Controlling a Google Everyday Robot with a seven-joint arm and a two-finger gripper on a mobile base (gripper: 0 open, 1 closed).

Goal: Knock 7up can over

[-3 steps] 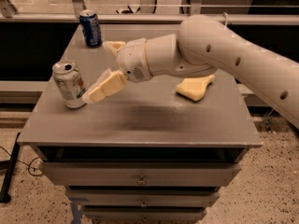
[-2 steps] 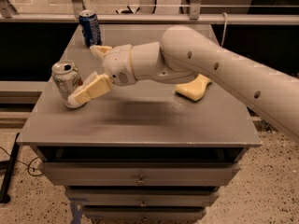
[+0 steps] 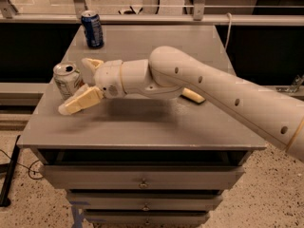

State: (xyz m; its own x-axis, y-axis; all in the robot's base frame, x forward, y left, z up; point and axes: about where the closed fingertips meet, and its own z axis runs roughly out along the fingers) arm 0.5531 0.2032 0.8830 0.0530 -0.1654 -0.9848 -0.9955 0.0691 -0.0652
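**Upright can at the mouth of my open jaws, left side of the tabletop**

I have the gripper (image 3: 77,86) low over the left part of the tabletop (image 3: 156,122), reaching in from the right on the arm (image 3: 199,82); its jaws are apart, one running low along the near side and pointing left, the other on the far side and showing less of its length. The 7up can (image 3: 66,80) stands upright close to the left edge, long axis vertical, silver top and its opening facing up; it lies directly left of the wrist and, as I read it, in or just at the gap between the jaws. The near jaw crosses in front of the can's base; the far jaw sits just beside its rim on the right; I cannot tell whether either one touches the metal.

That is the relation the coming move turns on: the can is left of the gripper and stands tall. I judge a sideways push to the left, landing above its middle, would tip it; a push low at the base would more likely slide it toward the left edge, which is near.

The dark blue can (image 3: 92,28) stands well apart at the far side, out of that line; a pale yellow object (image 3: 194,96) lies right of centre, mostly hidden behind the arm.
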